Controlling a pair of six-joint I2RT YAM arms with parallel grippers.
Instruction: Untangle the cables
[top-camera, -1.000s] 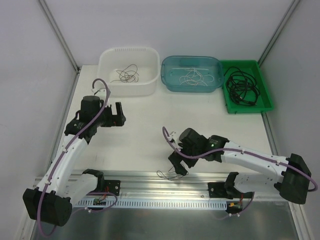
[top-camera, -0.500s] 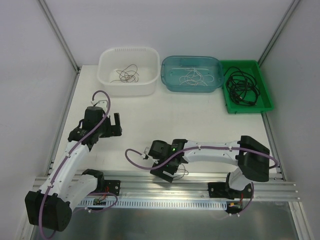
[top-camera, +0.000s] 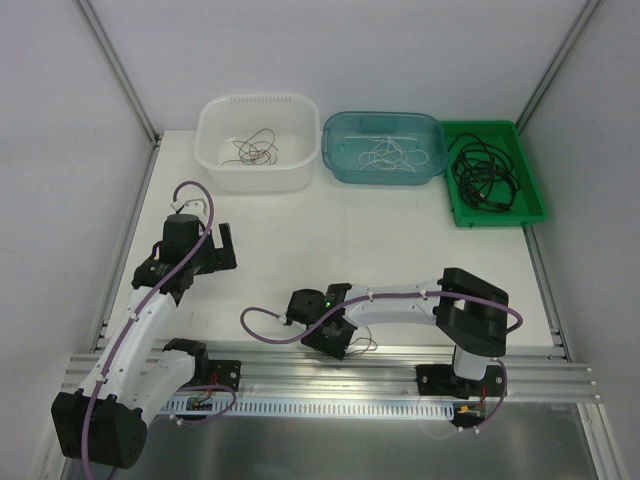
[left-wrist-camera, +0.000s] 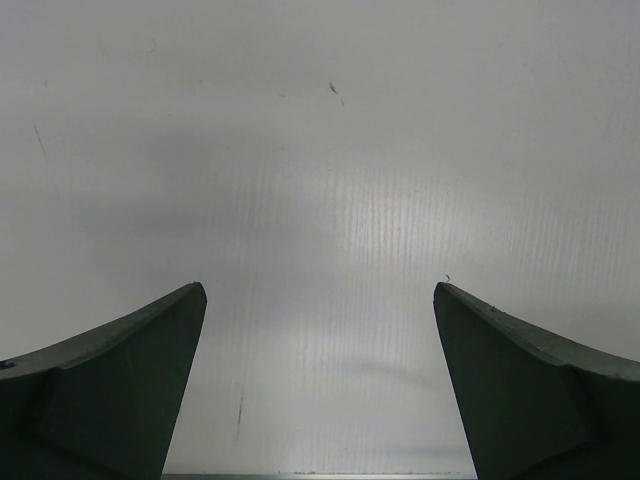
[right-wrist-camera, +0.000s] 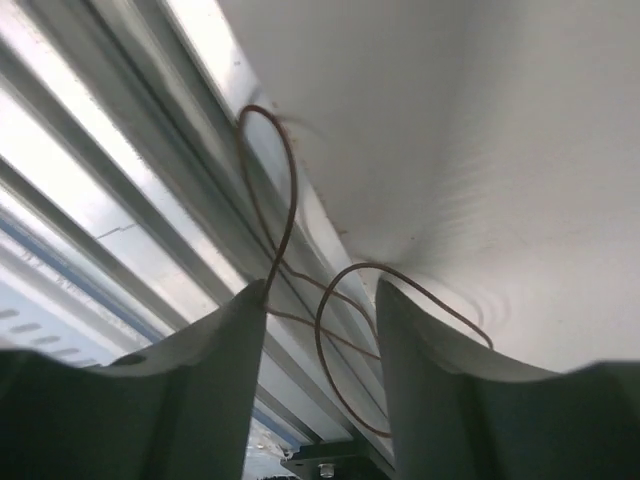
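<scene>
A thin brown wiry cable (right-wrist-camera: 291, 190) lies in loops at the table's front edge, partly over the metal rail, and it shows faintly in the top view too (top-camera: 366, 347). My right gripper (right-wrist-camera: 320, 290) is down over it, its jaws partly closed with a gap left. Loops of the cable run between the fingers, and one strand touches the left finger (right-wrist-camera: 235, 330). From above, the right gripper (top-camera: 337, 341) sits at the front centre. My left gripper (top-camera: 224, 247) hovers wide open over bare table at the left, with nothing between its fingers (left-wrist-camera: 320, 290).
At the back stand a white basket (top-camera: 210, 125) with thin dark cables (top-camera: 255, 150), a blue bin (top-camera: 335, 168) with white cables (top-camera: 388, 153), and a green tray (top-camera: 497, 218) with a black cable (top-camera: 483, 175). A ribbed metal rail (top-camera: 280, 362) runs along the front edge.
The right arm has swung left and folded in, bringing its gripper down over the brown cable, and its jaws have narrowed. The left gripper has drifted slightly left and toward the front, still open.
</scene>
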